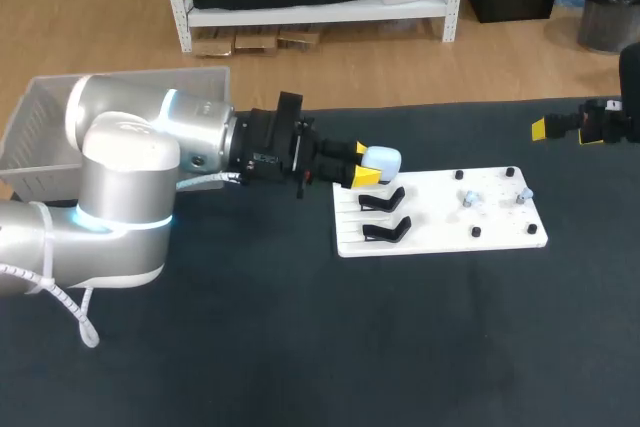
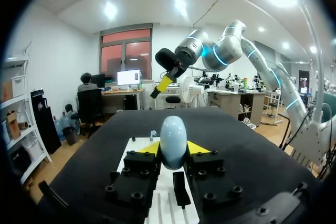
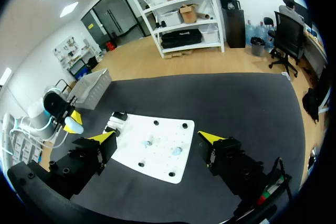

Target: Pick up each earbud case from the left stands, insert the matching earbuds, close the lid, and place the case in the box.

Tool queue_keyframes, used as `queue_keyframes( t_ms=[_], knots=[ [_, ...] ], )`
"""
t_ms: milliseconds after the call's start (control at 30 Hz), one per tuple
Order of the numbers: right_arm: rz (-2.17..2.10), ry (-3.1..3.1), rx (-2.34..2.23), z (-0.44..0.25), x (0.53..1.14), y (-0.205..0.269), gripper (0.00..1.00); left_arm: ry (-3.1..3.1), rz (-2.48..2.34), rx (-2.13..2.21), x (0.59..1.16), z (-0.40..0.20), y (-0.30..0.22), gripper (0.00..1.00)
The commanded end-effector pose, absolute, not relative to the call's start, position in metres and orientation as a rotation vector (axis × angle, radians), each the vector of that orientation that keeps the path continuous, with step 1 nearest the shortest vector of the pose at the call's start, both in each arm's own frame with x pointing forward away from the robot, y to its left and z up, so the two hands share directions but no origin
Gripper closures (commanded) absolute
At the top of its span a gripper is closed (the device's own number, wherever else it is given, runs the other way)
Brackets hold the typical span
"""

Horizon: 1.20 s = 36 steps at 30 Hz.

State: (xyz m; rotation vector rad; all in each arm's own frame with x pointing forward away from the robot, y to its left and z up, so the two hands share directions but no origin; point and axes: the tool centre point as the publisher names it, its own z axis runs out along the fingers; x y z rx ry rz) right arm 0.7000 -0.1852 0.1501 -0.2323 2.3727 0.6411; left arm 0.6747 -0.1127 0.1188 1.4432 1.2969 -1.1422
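On the dark tabletop [image 1: 400, 347] lies a white board [image 1: 440, 232], and a grey box [image 1: 40, 137] sits at the far left corner. The left end effector [image 1: 366, 171] pinches a pale blue earbud case [image 1: 384, 159] between its yellow tips, above the board's left end and near two black stands [image 1: 385, 230]. The right end effector [image 3: 157, 140] hangs spread wide, well apart from the case. Two small earbuds [image 1: 470, 197] rest on the board's right half.

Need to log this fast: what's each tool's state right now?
Left tool: shut on the earbud case.
Right tool: open, holding nothing.
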Motion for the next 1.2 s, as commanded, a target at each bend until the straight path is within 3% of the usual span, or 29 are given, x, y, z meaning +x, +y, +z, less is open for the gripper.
queue_keyframes(
  t_ms=[33, 467, 1200],
  knots=[
    [0.643, 2.373, -0.235, 0.150, 0.700, -0.186, 0.00, 1.279, -1.125, 1.389, 0.664, 0.121, -0.115, 1.00],
    [0.660, 2.392, -0.263, 0.146, 0.688, -0.179, 0.00, 1.230, -1.161, 1.309, 0.652, 0.116, -0.138, 1.00],
    [0.651, 2.377, -0.522, 0.169, 0.604, -0.113, 0.00, 1.176, -1.185, 1.282, 0.664, 0.117, -0.149, 1.00]
  ],
)
